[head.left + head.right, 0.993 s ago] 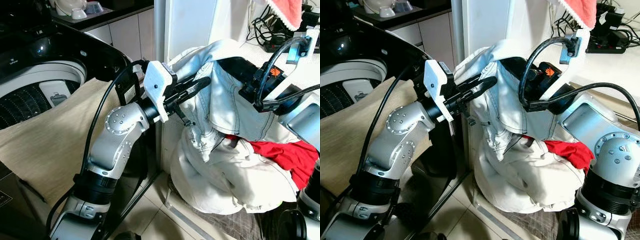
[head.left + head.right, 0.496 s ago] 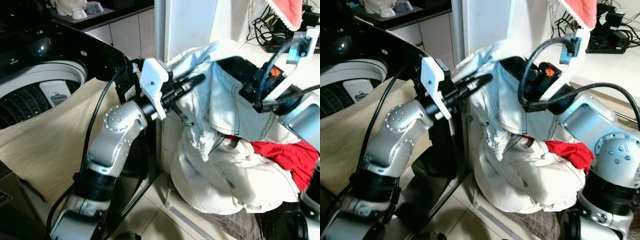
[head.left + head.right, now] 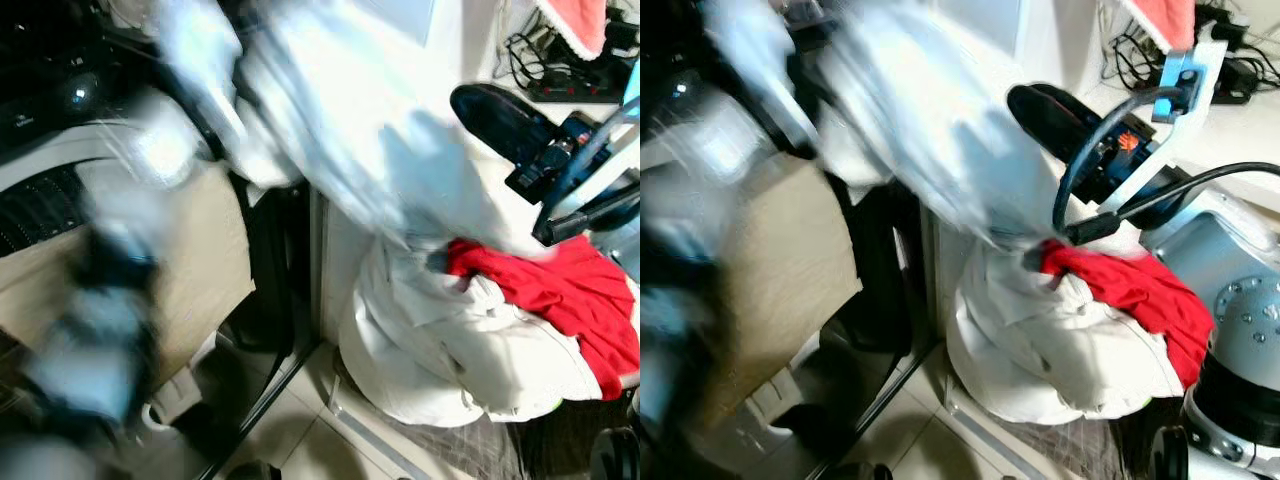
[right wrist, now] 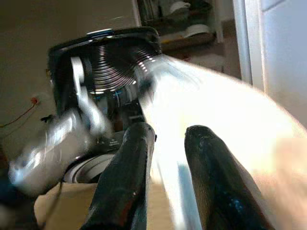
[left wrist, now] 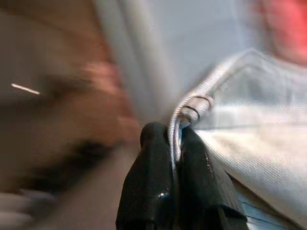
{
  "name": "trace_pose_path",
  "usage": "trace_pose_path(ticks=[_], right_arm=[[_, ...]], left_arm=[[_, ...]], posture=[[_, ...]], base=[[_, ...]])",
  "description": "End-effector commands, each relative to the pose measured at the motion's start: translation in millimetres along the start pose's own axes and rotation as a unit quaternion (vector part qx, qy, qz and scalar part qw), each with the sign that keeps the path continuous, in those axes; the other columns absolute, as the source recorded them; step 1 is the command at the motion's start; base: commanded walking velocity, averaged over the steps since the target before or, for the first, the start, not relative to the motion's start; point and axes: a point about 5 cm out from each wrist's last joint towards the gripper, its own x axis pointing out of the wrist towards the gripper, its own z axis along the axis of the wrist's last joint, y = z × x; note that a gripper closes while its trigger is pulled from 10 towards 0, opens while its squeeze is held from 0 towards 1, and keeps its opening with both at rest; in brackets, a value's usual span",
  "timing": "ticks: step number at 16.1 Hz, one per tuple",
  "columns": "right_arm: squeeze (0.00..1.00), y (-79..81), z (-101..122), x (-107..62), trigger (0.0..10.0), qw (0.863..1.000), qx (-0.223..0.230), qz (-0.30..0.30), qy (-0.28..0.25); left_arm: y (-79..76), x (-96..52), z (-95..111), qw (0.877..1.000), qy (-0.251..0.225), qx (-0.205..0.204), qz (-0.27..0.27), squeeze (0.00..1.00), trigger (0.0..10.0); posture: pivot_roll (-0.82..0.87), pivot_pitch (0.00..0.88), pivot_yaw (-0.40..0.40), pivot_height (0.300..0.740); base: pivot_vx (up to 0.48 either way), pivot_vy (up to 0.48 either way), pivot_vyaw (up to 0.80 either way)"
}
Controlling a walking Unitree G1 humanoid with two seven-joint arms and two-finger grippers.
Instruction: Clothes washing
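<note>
A pale blue denim garment (image 3: 330, 130) stretches, blurred, from the upper left across to the heap of white clothes (image 3: 470, 360) and a red cloth (image 3: 560, 290) at the lower right. In the left wrist view my left gripper (image 5: 175, 136) is shut on the garment's stitched seam (image 5: 201, 98). My left arm (image 3: 110, 300) is a blur in front of the washing machine (image 3: 40, 200). My right gripper (image 3: 495, 110) hangs above the heap, clear of the cloth. Its fingers (image 4: 139, 143) stand apart in the right wrist view, with the garment streaming away beyond them.
A beige cloth (image 3: 195, 290) hangs over the machine's front rim. The black lid (image 3: 60, 90) stands open behind the drum. A white cabinet panel (image 3: 335, 270) stands between the machine and the heap. Cables and a power strip (image 3: 560, 85) lie on the counter at right.
My left arm has swung fast to the left toward the machine, pulling the denim garment off my right gripper, which is now bare. The red cloth lies more exposed.
</note>
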Motion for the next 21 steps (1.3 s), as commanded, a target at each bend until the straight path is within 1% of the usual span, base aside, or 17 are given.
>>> trace_pose_path(ticks=[1, 2, 3, 4, 5, 7, 8, 9, 10, 11, 12, 13, 14, 15, 18, 20, 21], right_arm=[[0.0, 3.4, -2, 1.2, 10.0, 1.0, -0.006, 0.009, 0.003], [0.0, 3.3, -4, 1.9, 10.0, 1.0, -0.007, 0.008, 0.005], [0.0, 3.7, -6, 3.5, 10.0, 1.0, -0.007, 0.008, 0.005], [0.0, 5.1, -8, 5.0, 10.0, 1.0, -0.006, 0.01, 0.006], [0.0, 9.7, -14, 9.4, 10.0, 1.0, -0.004, 0.019, 0.009], [0.0, 15.1, -21, 13.4, 10.0, 0.999, -0.005, 0.026, 0.018], [0.0, 21.5, -31, 19.1, 10.0, 0.999, -0.006, 0.031, 0.036], [0.0, 25.2, -37, 22.5, 10.0, 0.998, -0.005, 0.034, 0.048], [0.0, 29.0, -43, 25.6, 10.0, 0.998, -0.001, 0.038, 0.058], [0.0, 31.5, -48, 27.4, 10.0, 0.997, 0.0, 0.04, 0.067], [0.0, 35.7, -55, 30.0, 10.0, 0.995, 0.001, 0.044, 0.084], [0.0, 39.8, -66, 31.6, 10.0, 0.992, -0.003, 0.048, 0.116], [0.0, 40.7, -70, 31.7, 10.0, 0.991, -0.007, 0.049, 0.128], [0.0, 42.9, -76, 31.3, 10.0, 0.988, -0.009, 0.057, 0.146], [0.0, 55.2, -81, 34.5, 10.0, 0.981, -0.018, 0.11, 0.159], [0.0, 55.9, -84, 36.9, 10.0, 0.98, -0.032, 0.113, 0.162], [0.0, 53.1, -86, 38.9, 10.0, 0.981, -0.044, 0.1, 0.16]], left_arm=[[47.4, 3.8, 41, 0.989, -0.072, 0.074, 0.109, 0.0, 0.0], [74.9, 4.6, 66, 0.972, -0.096, 0.136, 0.165, 0.0, 0.0], [97.3, 2.8, 92, 0.946, -0.116, 0.218, 0.212, 0.0, 0.0], [105.4, 2.5, 99, 0.935, -0.11, 0.25, 0.225, 0.0, 0.0], [110.9, 3.5, 89, 0.93, -0.072, 0.281, 0.224, 0.0, 0.0], [107.6, 4.4, 59, 0.942, -0.008, 0.27, 0.2, 0.0, 0.0], [98.0, -2.8, 6, 0.95, 0.101, 0.242, 0.168, 0.0, 0.0], [93.9, -12.3, -22, 0.944, 0.167, 0.238, 0.154, 0.0, 2.9], [89.9, -24.2, -48, 0.935, 0.236, 0.225, 0.14, 0.0, 10.0], [88.7, -30.5, -59, 0.93, 0.259, 0.218, 0.142, 0.0, 10.0], [81.7, -40.9, -78, 0.928, 0.306, 0.179, 0.117, 0.0, 10.0], [73.9, -59.4, -103, 0.911, 0.389, 0.106, 0.085, 0.0, 10.0], [74.1, -65.1, -108, 0.904, 0.408, 0.095, 0.083, 0.55, 10.0], [78.5, -72.0, -111, 0.897, 0.425, 0.084, 0.087, 1.0, 10.0], [101.5, -76.5, -97, 0.898, 0.42, 0.061, 0.117, 1.0, 10.0], [110.6, -76.1, -89, 0.899, 0.412, 0.072, 0.13, 1.0, 10.0], [119.3, -74.9, -81, 0.9, 0.395, 0.101, 0.153, 1.0, 10.0]], posture=[[-0.07, 0.0, 0.041, 0.74], [-0.07, 0.0, 0.04, 0.74], [-0.07, 0.0, 0.042, 0.74], [-0.06, 0.0, 0.043, 0.74], [-0.06, 0.0, 0.044, 0.74], [-0.07, 0.0, 0.048, 0.74], [-0.08, 0.0, 0.046, 0.74], [-0.07, 0.0, 0.045, 0.74], [-0.08, 0.0, 0.043, 0.74], [-0.08, 0.0, 0.044, 0.74], [-0.08, 0.0, 0.044, 0.74], [-0.08, 0.0, 0.04, 0.74], [-0.08, 0.0, 0.04, 0.74], [-0.07, 0.0, 0.036, 0.74], [-0.06, 0.0, 0.025, 0.74], [-0.05, 0.0, 0.022, 0.74], [-0.05, 0.0, 0.021, 0.74]], base=[[0.0, 0.0, 0.0], [0.0, 0.0, 0.0], [0.0, 0.0, 0.0], [0.0, 0.0, 0.0], [0.0, 0.0, 0.0], [0.0, 0.0, 0.0], [0.0, 0.0, 0.0], [0.0, 0.0, 0.0], [0.0, 0.0, 0.0], [0.0, 0.0, 0.0], [0.0, 0.0, 0.0], [0.0, 0.0, 0.0], [0.0, 0.0, 0.0], [0.0, 0.0, 0.0], [0.0, 0.0, 0.0], [0.0, 0.0, 0.0], [0.0, 0.0, 0.0]])
